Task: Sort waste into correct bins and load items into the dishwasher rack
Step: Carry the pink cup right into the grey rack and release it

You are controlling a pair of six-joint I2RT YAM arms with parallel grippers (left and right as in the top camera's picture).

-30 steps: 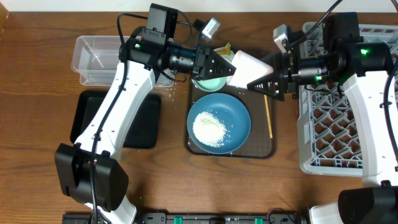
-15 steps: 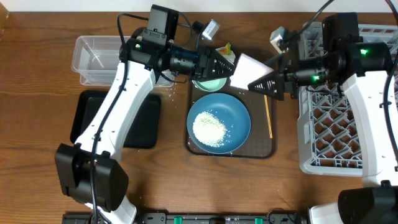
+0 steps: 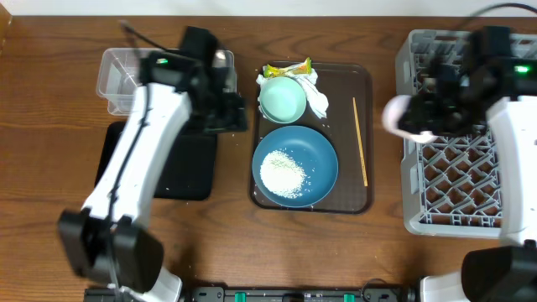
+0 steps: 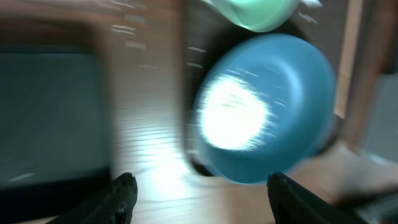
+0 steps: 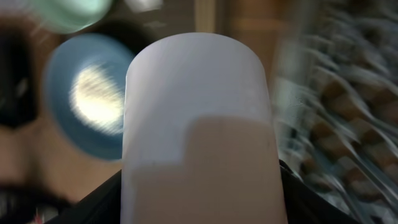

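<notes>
**White cup [image 3: 401, 117] at the rack [image 3: 409, 195] wall: watch the rim**

Your right gripper [image 3: 419, 117] pinches the cup by its sides. In the wrist view the cup [image 5: 198, 112] fills the frame, with a finger at each lower edge. It hangs in the air right at the rack's left wall, not yet inside. Both wrist views are smeared, so the arms look to be moving fast.

Risks:
- The cup could clip the top of the wall on the way in. It sits right at that edge, so get it clear of the rim before you move across.
- The cup could twist or slip in the pinch, since its wall is smooth and the swing is quick. I can't tell which way its mouth faces.
- A crooked landing on the lattice floor could leave the cup tilted.

Around:
- Your left gripper [image 4: 202, 180] is empty, fingers [image 4: 121, 196] spread. The arm is over the black tray [image 3: 189, 176], beside the tub [image 3: 117, 75].
- The plate [image 3: 327, 155] on the brown tray [image 3: 352, 200] carries loose rice [image 3: 281, 170]. Tilt it and the grains scatter.
- The bowl [image 3: 282, 99] sits just behind the plate, touching the tissues [image 3: 317, 94], with the wrapper [image 3: 288, 69] at its far side.
- The stick [image 3: 360, 141] lies right of the plate, between it and the rack.

Nothing blocks the cup's path except the wall itself.
</notes>
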